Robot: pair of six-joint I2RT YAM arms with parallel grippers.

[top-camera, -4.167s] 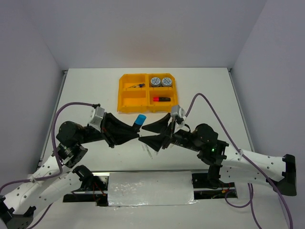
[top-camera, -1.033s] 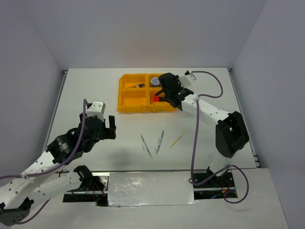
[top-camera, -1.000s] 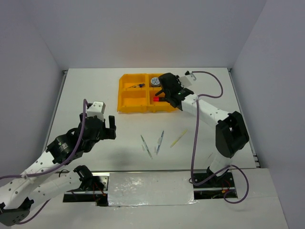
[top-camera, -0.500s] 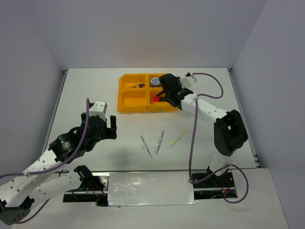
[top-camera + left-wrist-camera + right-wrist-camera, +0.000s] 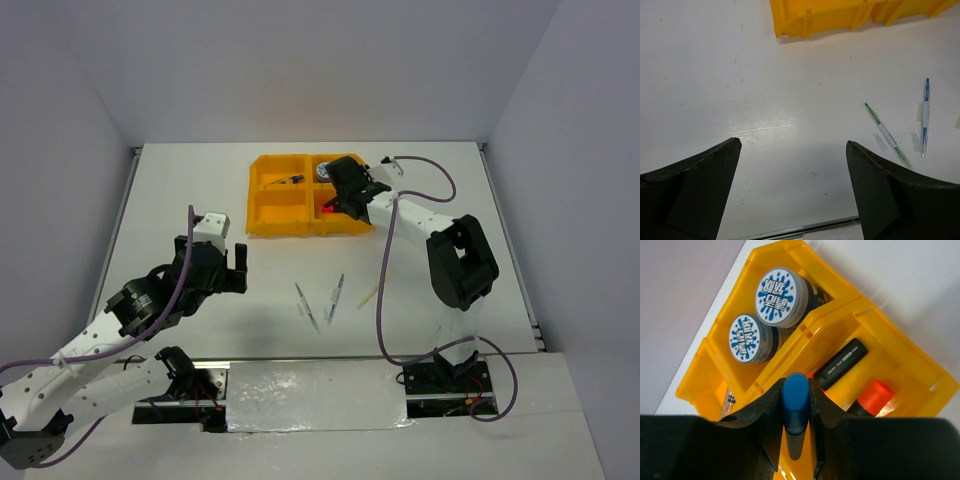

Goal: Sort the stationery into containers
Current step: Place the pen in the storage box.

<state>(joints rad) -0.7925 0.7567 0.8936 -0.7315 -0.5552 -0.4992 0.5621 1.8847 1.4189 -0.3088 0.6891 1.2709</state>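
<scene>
The orange-yellow tray (image 5: pixel 278 210) stands at the back middle of the table. My right gripper (image 5: pixel 796 390) hovers over its near-right compartment, shut on a black highlighter with a blue cap (image 5: pixel 795 402). Below it lie a black highlighter (image 5: pixel 840 364) and one with an orange-red cap (image 5: pixel 875 395). Two jars with blue-white lids fill the compartment behind. A small dark item (image 5: pixel 290 180) lies in the far-left compartment. Three thin pens (image 5: pixel 307 305) (image 5: pixel 336 297) (image 5: pixel 368 296) rest on the table. My left gripper (image 5: pixel 792 145) is open above bare table, holding nothing.
The green pen (image 5: pixel 887 136) and blue pen (image 5: pixel 925 116) lie to the right of my left gripper, with the tray's front wall (image 5: pixel 840 17) beyond. The right arm's cable (image 5: pixel 385 270) hangs over the yellow pen. Walls enclose the table on three sides.
The right gripper has shifted slightly left over the tray with the blue-capped highlighter in it, and its arm has folded in. The left arm has edged slightly forward.
</scene>
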